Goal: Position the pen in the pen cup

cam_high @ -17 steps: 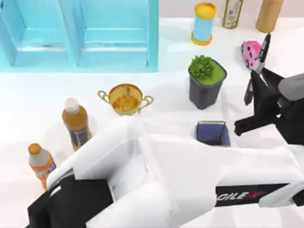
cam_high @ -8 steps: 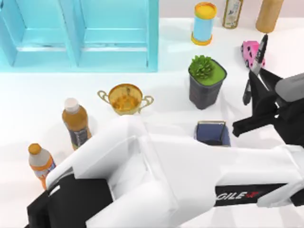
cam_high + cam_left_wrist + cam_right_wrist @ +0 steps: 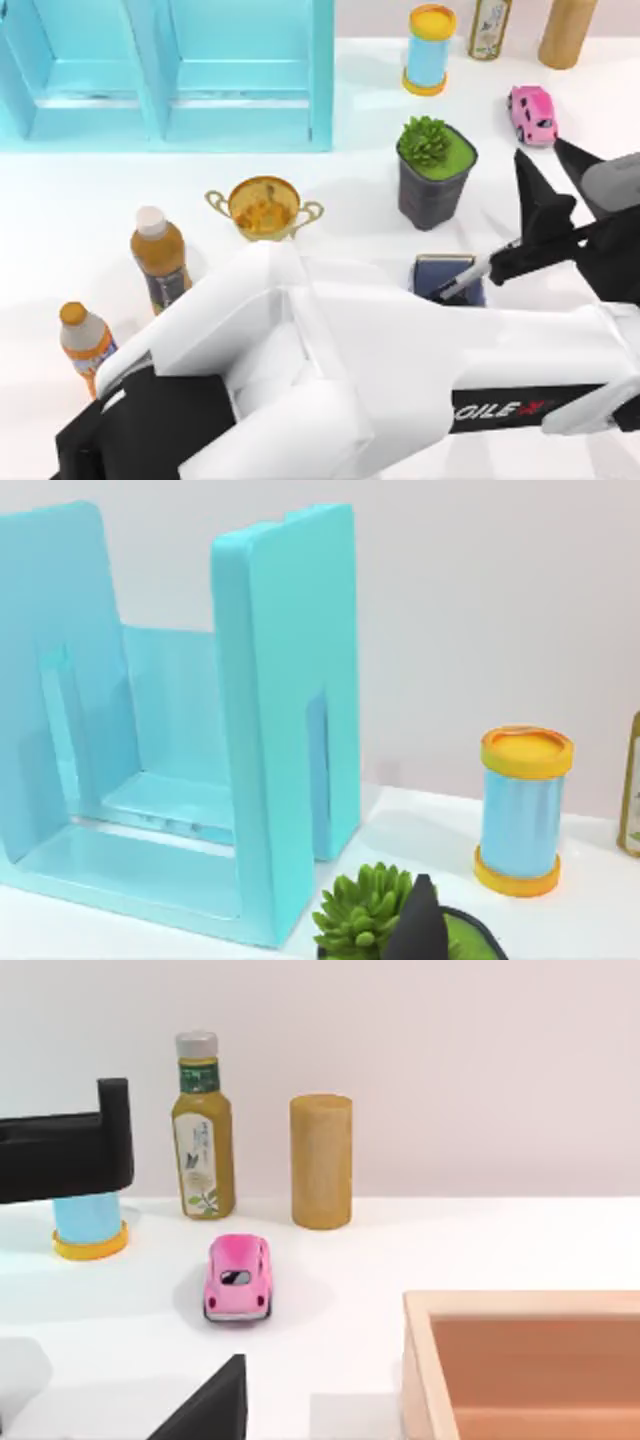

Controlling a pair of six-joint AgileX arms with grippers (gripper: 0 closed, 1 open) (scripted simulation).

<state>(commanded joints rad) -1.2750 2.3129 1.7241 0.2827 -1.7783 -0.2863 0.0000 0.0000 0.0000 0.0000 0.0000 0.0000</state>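
Colours across my table

My pen cup [image 3: 447,277] is periwinkle blue with a thin gold rim; the pen [image 3: 466,277] over it is whitish-grey with a dark end. My right gripper [image 3: 540,225] is black, my left arm [image 3: 400,370] white and black. The shelf [image 3: 170,70] is turquoise, the pot [image 3: 432,190] dark grey with a green plant, the cylinder [image 3: 430,48] light blue with yellow ends, the toy car [image 3: 532,113] pink, the trophy bowl [image 3: 264,208] gold, and the box [image 3: 520,1370] pale wood with an orange-brown inside.

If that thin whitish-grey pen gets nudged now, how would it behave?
The thin whitish-grey pen looks stiff and straight, so probably no flexing. It slants over the periwinkle-blue square cup, so it may well slide or tip.
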